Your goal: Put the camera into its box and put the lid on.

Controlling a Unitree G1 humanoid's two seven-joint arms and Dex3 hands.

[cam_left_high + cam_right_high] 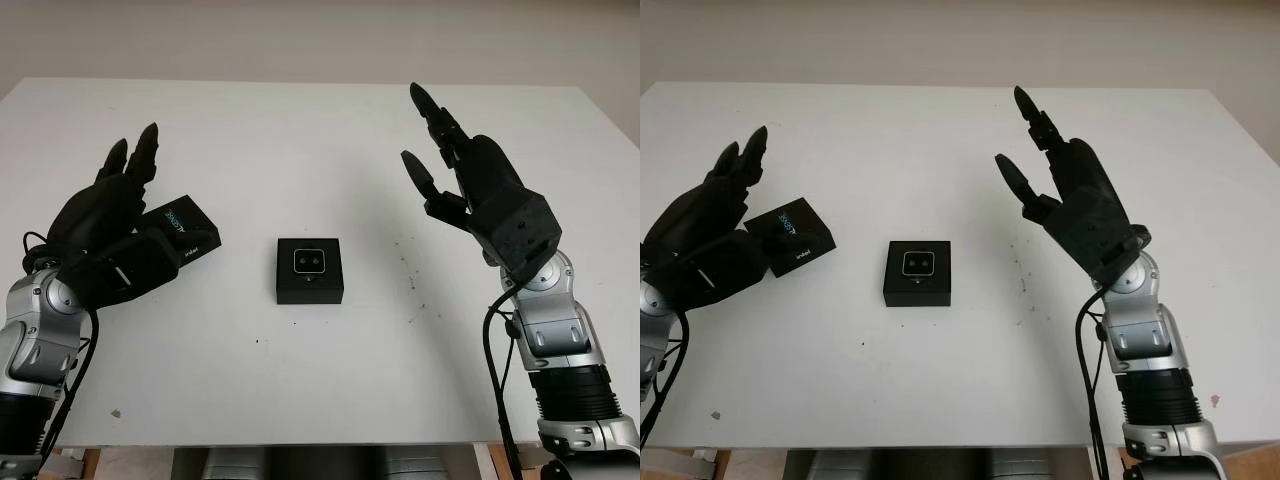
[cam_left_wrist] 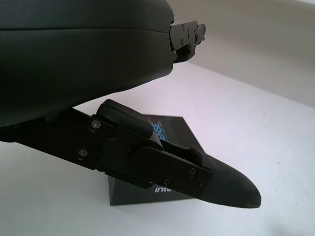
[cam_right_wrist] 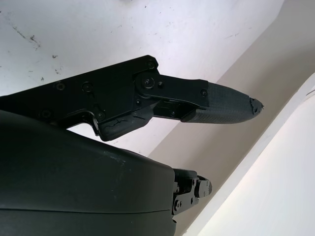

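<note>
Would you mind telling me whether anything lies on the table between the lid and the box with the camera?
Nothing visible does: bare white table separates the black rectangular lid, beside the left robot hand, from the open black box.

I'm looking at what reads as a robotics lab or test bench. The work surface is a plain white table (image 1: 300,400) with scuffs and dark specks on its right part, standing a little way from a bare, pale wall (image 1: 300,35). It carries just a small black box (image 1: 310,270) with a camera (image 1: 309,261) seated in it and a black lid (image 1: 188,229) with printed lettering. Both of my humanoid's arms show exposed metal joints and loose black cables (image 1: 495,360), which suits a lab.
</note>
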